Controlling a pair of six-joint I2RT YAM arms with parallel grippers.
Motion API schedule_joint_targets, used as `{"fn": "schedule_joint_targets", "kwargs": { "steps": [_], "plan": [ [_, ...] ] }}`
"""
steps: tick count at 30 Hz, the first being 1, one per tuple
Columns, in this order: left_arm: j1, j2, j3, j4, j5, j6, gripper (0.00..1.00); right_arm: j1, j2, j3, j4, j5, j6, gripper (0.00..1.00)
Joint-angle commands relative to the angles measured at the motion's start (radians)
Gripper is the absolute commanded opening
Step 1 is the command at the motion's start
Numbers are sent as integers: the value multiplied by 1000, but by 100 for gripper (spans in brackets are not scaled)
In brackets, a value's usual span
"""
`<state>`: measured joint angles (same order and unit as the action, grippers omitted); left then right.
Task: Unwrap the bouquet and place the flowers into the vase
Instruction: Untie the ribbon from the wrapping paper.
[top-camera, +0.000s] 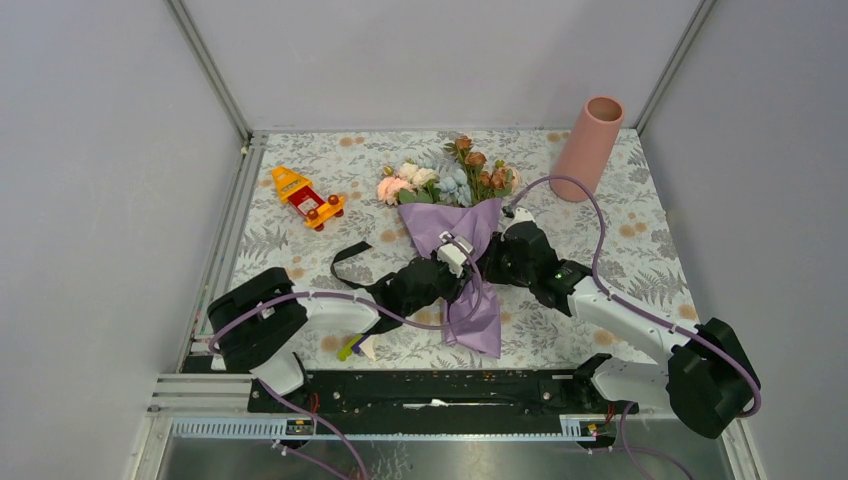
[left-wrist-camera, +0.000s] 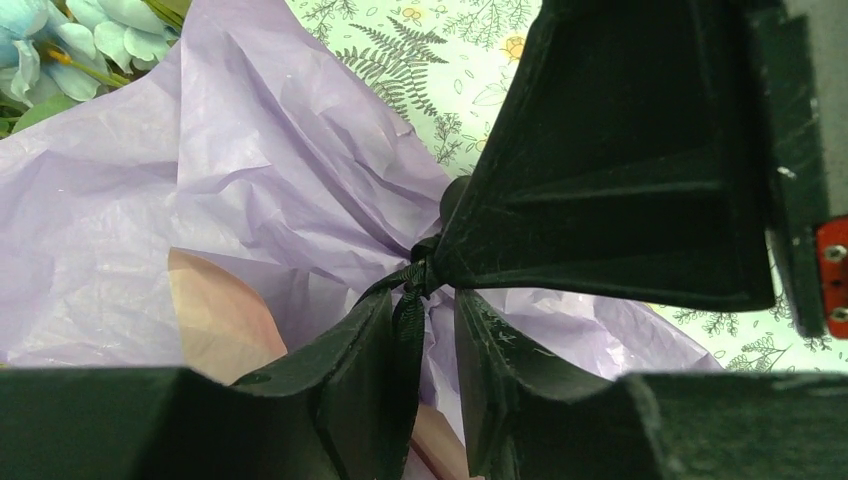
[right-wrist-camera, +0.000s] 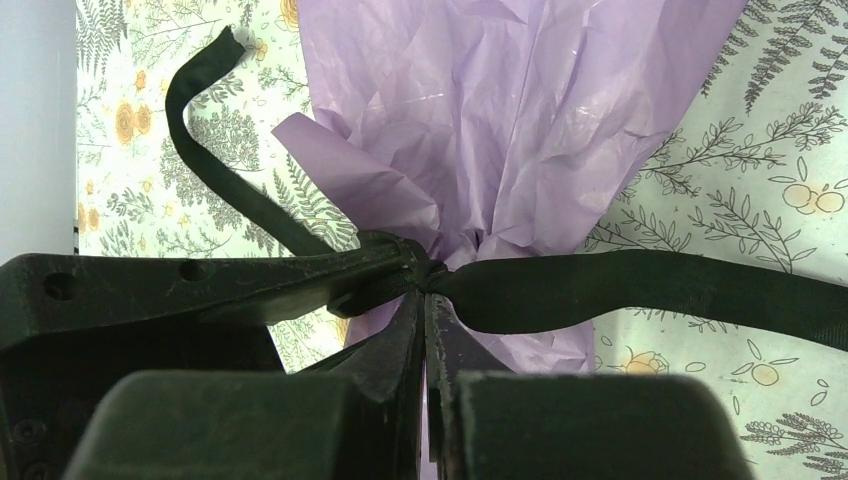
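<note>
From above your left tool and right tool cover the bouquet's knot, its paper hides the stems, and the ribbon runs off the right wrist view's edge.

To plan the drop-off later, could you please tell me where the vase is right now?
In the top view the vase stands at the far right corner of the table, just right of the flowers; neither wrist view shows it.
</note>
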<state>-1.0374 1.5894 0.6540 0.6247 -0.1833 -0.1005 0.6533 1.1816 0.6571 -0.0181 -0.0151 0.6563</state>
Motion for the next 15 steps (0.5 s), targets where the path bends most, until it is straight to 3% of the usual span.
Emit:
{"fn": "schedule_joint_targets", "kwargs": {
  "steps": [1, 8, 12, 15],
  "plan": [
    [-9, 5, 43, 68, -59, 18, 36, -7, -4, 52, 23, -22, 12, 0],
    [-15, 37, 74, 80, -62, 35, 37, -6, -5, 51, 24, -26, 14, 0],
    [-18, 40, 81, 85, -70, 57, 14, -6, -8, 47, 24, -24, 16, 0],
    [-21, 36, 79, 89, -79, 68, 5, -7, -4, 42, 26, -12, 11, 0]
  ]
}}
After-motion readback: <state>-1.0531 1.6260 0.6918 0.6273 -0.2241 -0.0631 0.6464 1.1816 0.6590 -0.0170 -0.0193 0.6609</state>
